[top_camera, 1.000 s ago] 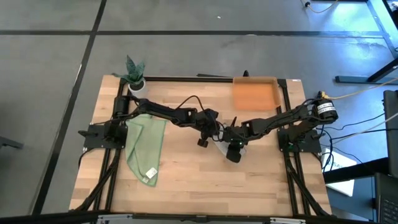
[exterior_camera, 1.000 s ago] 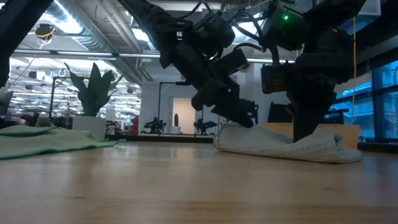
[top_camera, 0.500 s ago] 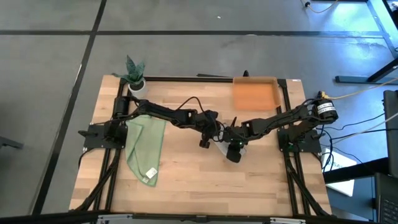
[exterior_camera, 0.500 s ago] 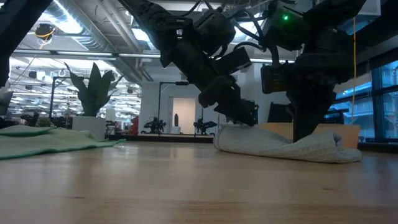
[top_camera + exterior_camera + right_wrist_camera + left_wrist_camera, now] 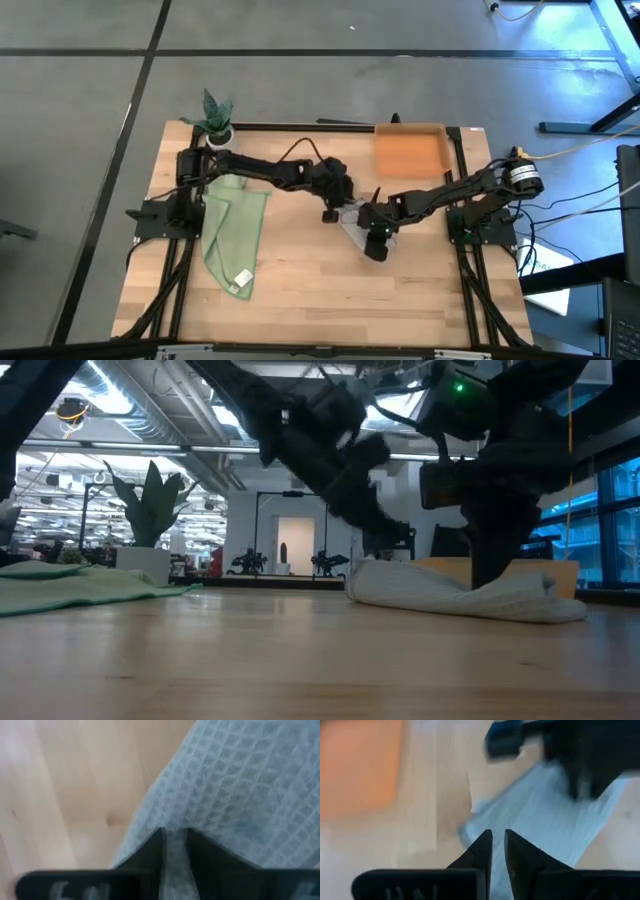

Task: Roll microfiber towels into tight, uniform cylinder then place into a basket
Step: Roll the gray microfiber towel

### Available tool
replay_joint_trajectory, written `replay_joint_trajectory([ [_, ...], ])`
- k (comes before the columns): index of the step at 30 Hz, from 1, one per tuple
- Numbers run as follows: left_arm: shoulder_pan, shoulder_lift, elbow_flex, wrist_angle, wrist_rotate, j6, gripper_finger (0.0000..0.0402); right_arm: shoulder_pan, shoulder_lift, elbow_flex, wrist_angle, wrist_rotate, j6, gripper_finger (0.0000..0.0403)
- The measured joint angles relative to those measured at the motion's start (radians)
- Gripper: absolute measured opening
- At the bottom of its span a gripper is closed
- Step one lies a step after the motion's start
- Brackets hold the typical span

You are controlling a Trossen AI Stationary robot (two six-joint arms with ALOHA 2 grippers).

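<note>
Right gripper apparently pinches grey towel; left gripper narrowly parted, empty.

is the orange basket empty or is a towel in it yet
Empty. The high view shows the orange basket with a bare floor; the grey towel and green towel both lie on the table.

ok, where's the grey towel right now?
High view: grey towel lies mid-table, right of centre, under both grippers, below-left of the orange basket.

We see the light grey waffle-weave towel mid wooden counter; light green microfiber towel at left, shallow orange rectangular basket at back right, small white plant pot at back-left corner.
</note>
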Motion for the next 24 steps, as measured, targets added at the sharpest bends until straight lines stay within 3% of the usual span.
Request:
replay_joint_trajectory([
  [9, 0.025, 0.044, -0.003, -0.059, 0.02, 0.028, 0.0018, 0.0, 0.0, -0.001, -0.004, -0.006, -0.019, 0.0079],
  [24, -0.06, 0.073, -0.003, -0.151, 0.04, 0.08, 0.0001, 0.0, -0.002, 0.0, -0.107, -0.001, -0.149, 0.0079],
])
